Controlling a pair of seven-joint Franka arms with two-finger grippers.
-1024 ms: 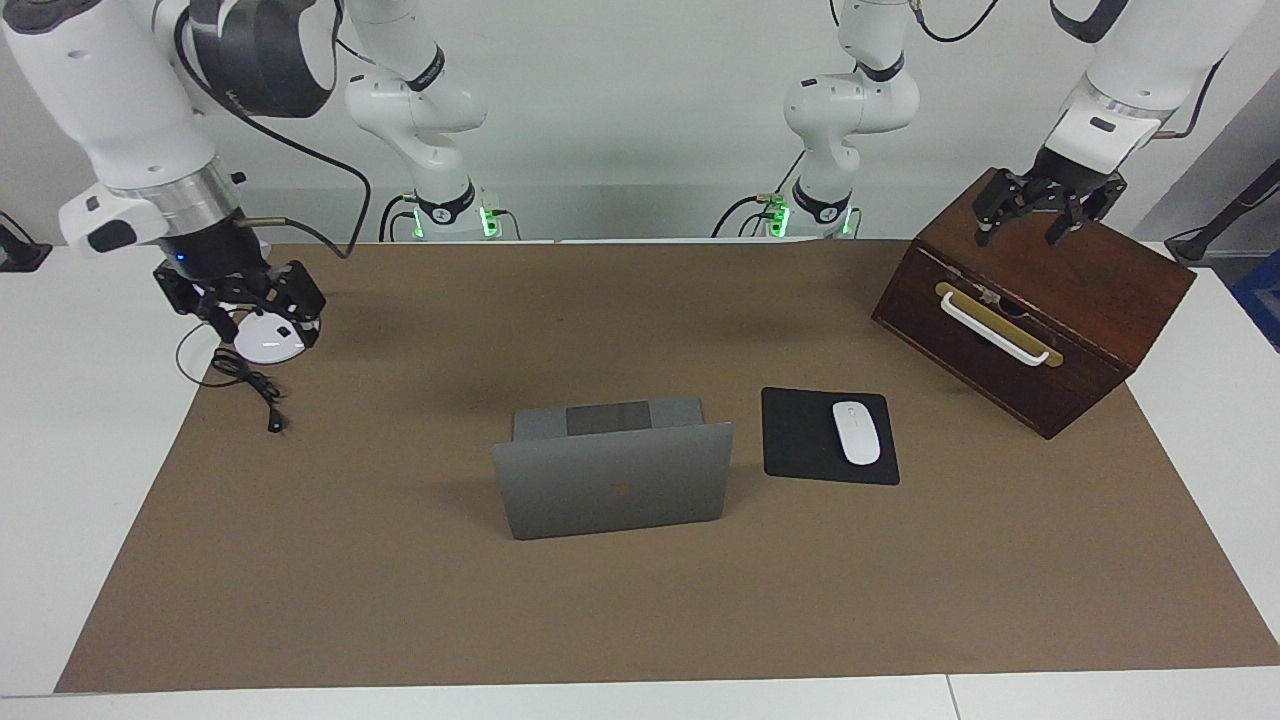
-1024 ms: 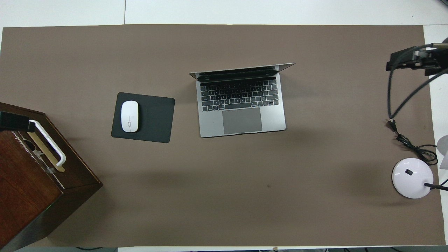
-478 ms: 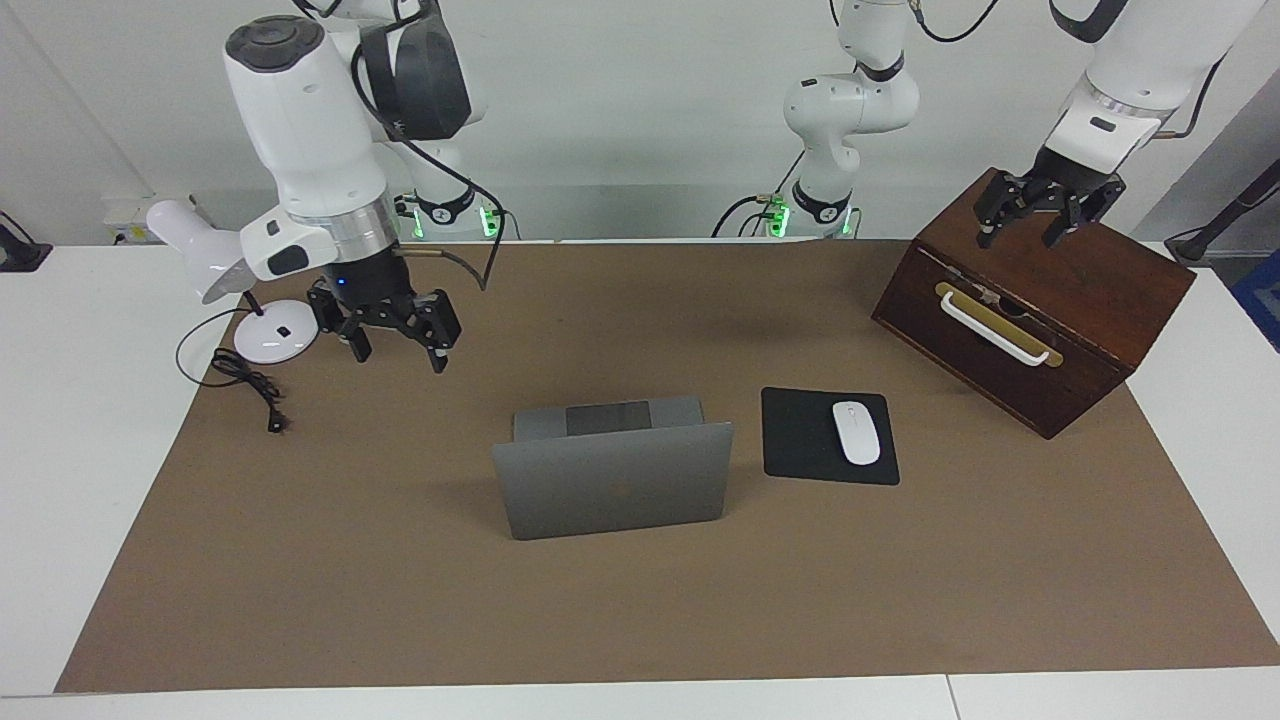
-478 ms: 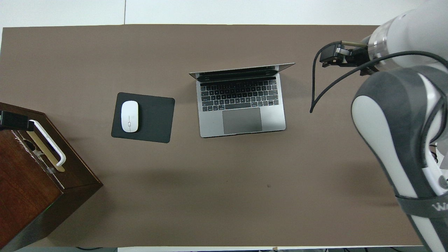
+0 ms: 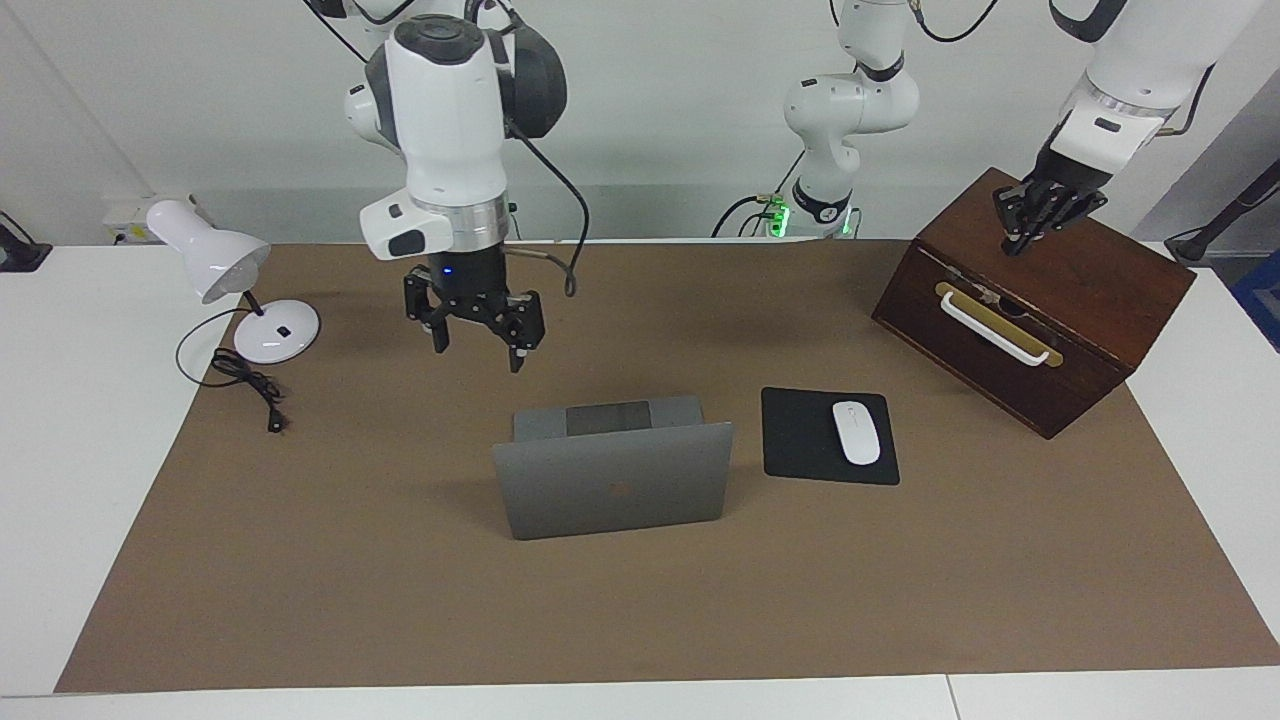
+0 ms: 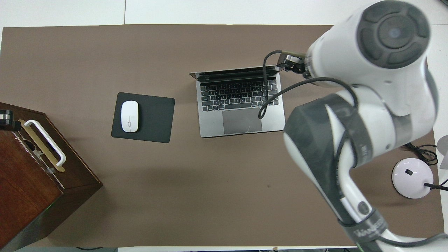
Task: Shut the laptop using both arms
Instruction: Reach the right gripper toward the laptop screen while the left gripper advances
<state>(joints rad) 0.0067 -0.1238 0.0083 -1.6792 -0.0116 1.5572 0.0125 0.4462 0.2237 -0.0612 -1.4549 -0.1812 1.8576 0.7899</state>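
Over table (image 5: 350, 560): right gripper (image 5: 474, 330) spread; laptop (image 5: 612, 490) open.

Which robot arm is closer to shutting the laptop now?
The right one, most likely. The right gripper hangs open in the air by the laptop, whose lid is up. The left gripper is over the wooden box at the left arm's end of the table.

Facing camera: high, across table, looks toward robots. Overhead camera: high above robots' end, looks steeply down. Both share brown-covered table (image 5: 300, 560) (image 6: 175, 196), half-turn apart.
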